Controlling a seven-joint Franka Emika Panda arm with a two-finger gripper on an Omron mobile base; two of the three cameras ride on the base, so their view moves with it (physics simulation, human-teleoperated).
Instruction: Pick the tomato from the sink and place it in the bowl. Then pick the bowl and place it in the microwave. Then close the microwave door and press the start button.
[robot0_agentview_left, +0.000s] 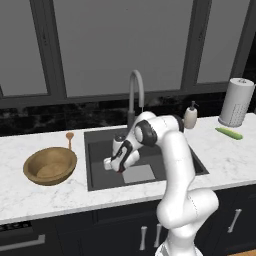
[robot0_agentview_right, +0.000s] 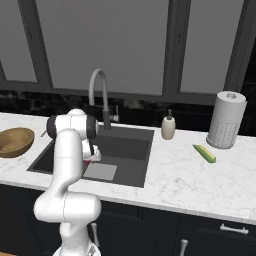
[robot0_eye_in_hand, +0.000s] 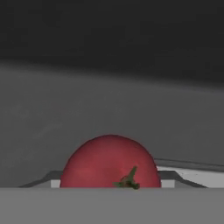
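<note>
the end effector (robot0_agentview_left: 119, 167) is down inside the sink (robot0_agentview_left: 100, 142), low over the basin floor, and its fingertips are hidden from the base cameras behind the hand. the tomato (robot0_eye_in_hand: 110, 162) sits right in front of the hand camera, red with a small green stem, held between the fingertips over the dark sink bottom at the edge of the pale square (robot0_agentview_left: 138, 173); in the right base view a sliver of red shows just beside the hand (robot0_agentview_right: 87, 161). the white arm (robot0_agentview_left: 175, 165) bends over the front edge of the sink, its elbow near the curved grey faucet (robot0_agentview_left: 135, 87). the wooden bowl (robot0_agentview_left: 50, 165) sits upright on the white marble table (robot0_agentview_left: 45, 195) to the left of the sink, well apart from the tomato, with a small wooden spoon (robot0_agentview_left: 69, 137) just behind it. to the right of the sink stand a soap dispenser (robot0_agentview_left: 190, 115), a cucumber (robot0_agentview_left: 229, 133) and a paper towel roll (robot0_agentview_left: 236, 102).
</note>
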